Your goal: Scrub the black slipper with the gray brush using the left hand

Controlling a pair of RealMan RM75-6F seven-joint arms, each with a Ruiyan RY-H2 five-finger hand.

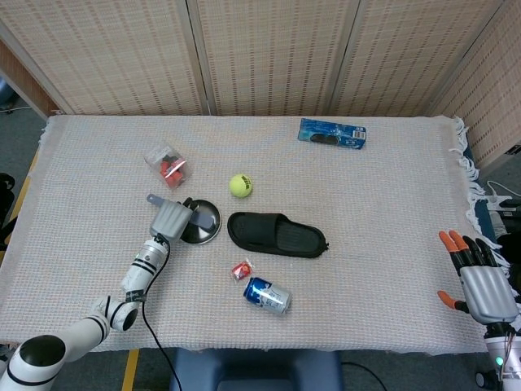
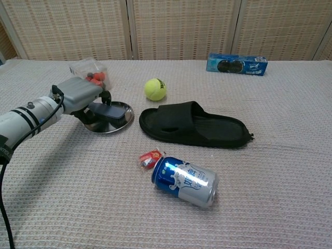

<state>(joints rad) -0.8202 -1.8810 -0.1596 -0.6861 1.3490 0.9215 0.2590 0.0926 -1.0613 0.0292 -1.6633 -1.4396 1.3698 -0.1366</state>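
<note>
You see a black slipper, a yellow-green tennis ball, a blue and silver can and a blue box on the beige woven cloth. Your left hand is gray with black fingers; your right hand is gray with orange fingertips. Note the silver dish and the dark gray brush.

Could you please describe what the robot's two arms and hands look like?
The left hand has a grey back and black fingers, on a white arm with black bands and a black cable. The right hand has a ribbed grey back and black fingers with orange tips.
</note>
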